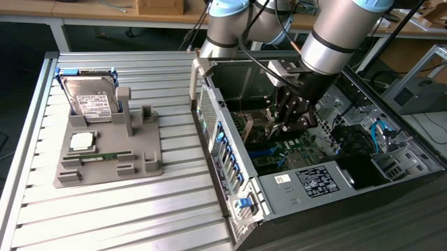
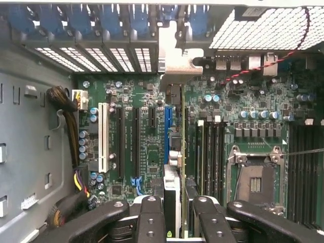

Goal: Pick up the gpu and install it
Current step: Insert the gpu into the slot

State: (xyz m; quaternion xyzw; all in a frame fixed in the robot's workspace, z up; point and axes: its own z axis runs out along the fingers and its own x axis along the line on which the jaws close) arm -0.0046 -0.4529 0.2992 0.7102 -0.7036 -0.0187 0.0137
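My gripper [image 1: 292, 121] reaches down inside the open computer case [image 1: 231, 157], just above the motherboard [image 1: 290, 149]. In the wrist view the gripper [image 2: 175, 223] is shut on the gpu [image 2: 173, 152], which I see edge-on between the two black fingers [image 2: 151, 217]. The card's silver end bracket [image 2: 174, 58] stands at the case's rear slot openings. The card's lower edge hangs over the blue expansion slot [image 2: 166, 129]; whether it touches the slot I cannot tell.
A grey fixture tray [image 1: 143, 162] on the slatted table holds a hard drive [image 1: 91, 99], a processor chip [image 1: 82, 140] and a green memory stick [image 1: 104, 155]. Inside the case are a processor socket [image 2: 255, 177], memory slots [image 2: 304, 167], cable bundles [image 2: 68, 101] and blue slot latches [image 1: 234, 167].
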